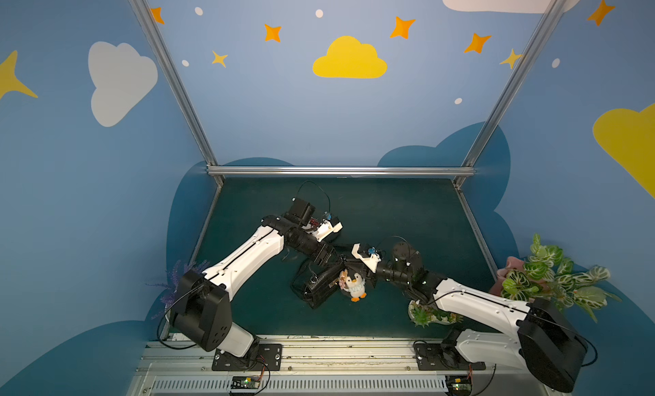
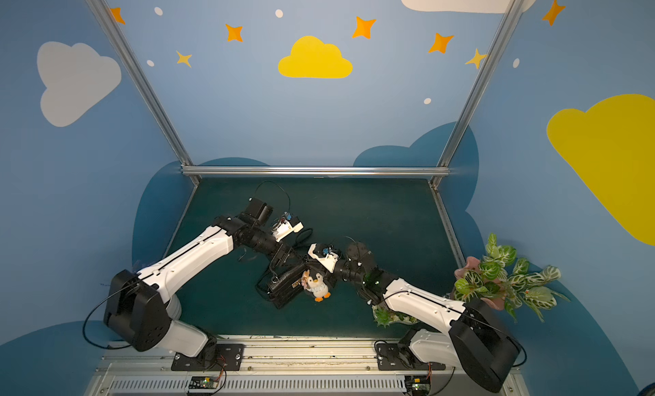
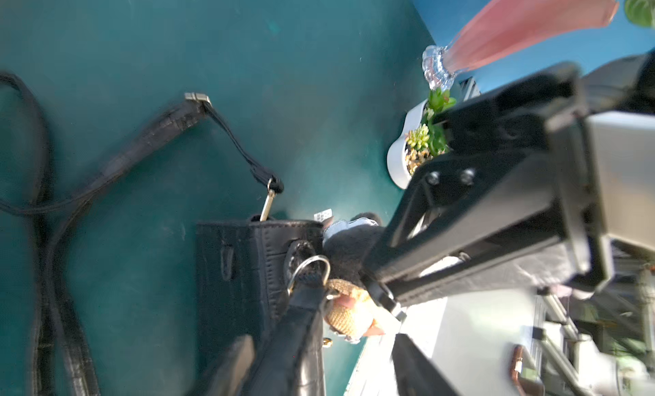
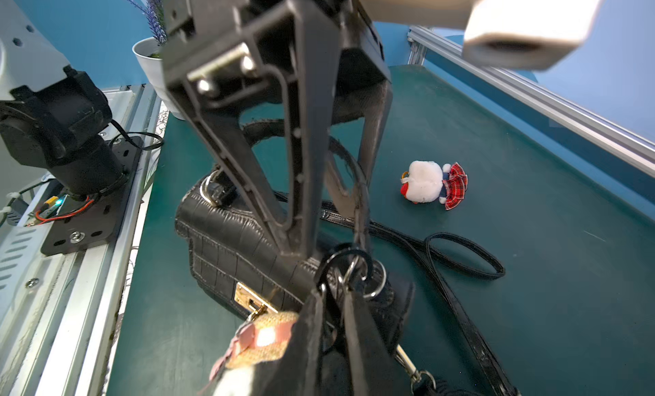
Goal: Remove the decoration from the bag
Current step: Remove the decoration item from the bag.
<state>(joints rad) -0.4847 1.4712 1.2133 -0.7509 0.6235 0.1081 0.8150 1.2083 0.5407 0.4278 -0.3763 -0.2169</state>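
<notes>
The black crocodile-textured bag (image 1: 319, 288) (image 2: 281, 288) lies on the green mat, gold clasp (image 4: 250, 298) facing the front. The decoration (image 1: 354, 285) (image 2: 316, 286), a white penguin beside a small straw-hatted doll (image 4: 269, 332), hangs at the bag's right end on metal rings (image 4: 356, 270). My right gripper (image 4: 333, 327) is shut on those rings, right above the penguin. My left gripper (image 3: 322, 373) is open, its fingers (image 4: 294, 231) standing either side of the bag's top handle (image 3: 294, 341).
A loose white plush in a red tartan skirt (image 4: 432, 185) lies on the mat further back. The long strap (image 4: 460, 256) loops behind the bag. A succulent pot (image 1: 425, 314) and pink vase plant (image 1: 546, 277) stand right, a lavender pot (image 1: 173, 280) left.
</notes>
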